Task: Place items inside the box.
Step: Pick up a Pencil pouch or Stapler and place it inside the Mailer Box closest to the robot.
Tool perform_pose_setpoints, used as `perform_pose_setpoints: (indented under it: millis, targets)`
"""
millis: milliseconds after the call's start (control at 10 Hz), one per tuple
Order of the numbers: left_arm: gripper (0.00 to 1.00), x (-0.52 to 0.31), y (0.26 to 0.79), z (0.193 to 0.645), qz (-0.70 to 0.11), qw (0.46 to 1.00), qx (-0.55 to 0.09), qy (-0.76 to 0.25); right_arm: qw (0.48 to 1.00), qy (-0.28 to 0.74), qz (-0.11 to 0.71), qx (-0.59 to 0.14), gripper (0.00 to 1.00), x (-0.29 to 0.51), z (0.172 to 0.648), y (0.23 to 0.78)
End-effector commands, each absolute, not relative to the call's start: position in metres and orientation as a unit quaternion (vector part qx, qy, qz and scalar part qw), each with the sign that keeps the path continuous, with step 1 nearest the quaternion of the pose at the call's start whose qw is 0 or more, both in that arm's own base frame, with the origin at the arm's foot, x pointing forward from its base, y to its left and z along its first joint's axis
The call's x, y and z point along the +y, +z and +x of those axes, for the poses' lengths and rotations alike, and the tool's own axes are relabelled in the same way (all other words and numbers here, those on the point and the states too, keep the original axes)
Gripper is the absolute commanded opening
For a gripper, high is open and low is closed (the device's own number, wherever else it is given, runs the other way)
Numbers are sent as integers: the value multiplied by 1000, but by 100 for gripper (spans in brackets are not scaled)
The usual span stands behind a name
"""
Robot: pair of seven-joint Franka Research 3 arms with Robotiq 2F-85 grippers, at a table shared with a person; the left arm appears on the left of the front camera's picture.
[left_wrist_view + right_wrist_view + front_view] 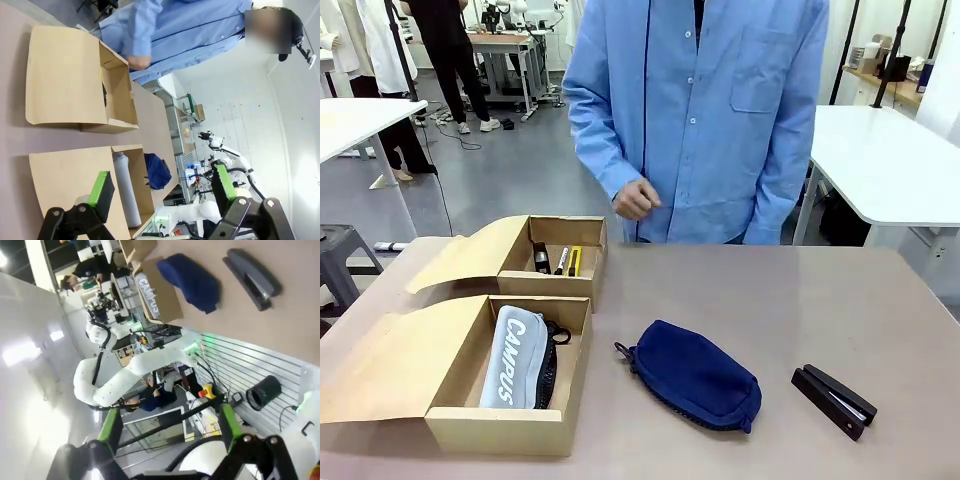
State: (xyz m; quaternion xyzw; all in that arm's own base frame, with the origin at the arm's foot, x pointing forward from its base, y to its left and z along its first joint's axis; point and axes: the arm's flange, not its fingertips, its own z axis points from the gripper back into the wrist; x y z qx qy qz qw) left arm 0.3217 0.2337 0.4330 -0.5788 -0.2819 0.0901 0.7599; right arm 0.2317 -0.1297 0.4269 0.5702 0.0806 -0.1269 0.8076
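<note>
- The left jaws are seen spread, green pads well apart, with nothing between them. The right jaws are likewise spread and empty.
- The grey CAMPUS pencil case (pixel 510 358) is lying in the near box (pixel 500 435). A black marker (pixel 561 260) and a yellow-black utility knife (pixel 574 260) are lying in the far box (pixel 550 285).
- The navy pouch (pixel 695 378) and the black stapler (pixel 833 400) are found on the desk (pixel 770 300), outside both boxes, so the task is judged partly done.
- The pouch is set near the near box, on its right. Its long axis is slanted from far-left, where the zip pull shows, to near-right.
- The stapler is placed farther right, well apart from the boxes, on much the same slant.
- The stapler is judged nearer the right arm. From the right jaws it is seen well ahead, with the pouch and the near box beyond it.
- The person's hand (pixel 635 198) is held beyond the far edge, apart from everything.
</note>
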Motion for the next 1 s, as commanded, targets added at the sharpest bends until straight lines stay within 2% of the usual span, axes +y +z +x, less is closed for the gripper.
perform_pose_setpoints:
  millis: [0,900]
  targets:
    - [100,232,434,321,-581,756,-290,81,771,-161,613,60,100,-131,224,459]
    - [100,232,434,321,-581,756,-290,81,771,-161,613,60,100,-131,224,459]
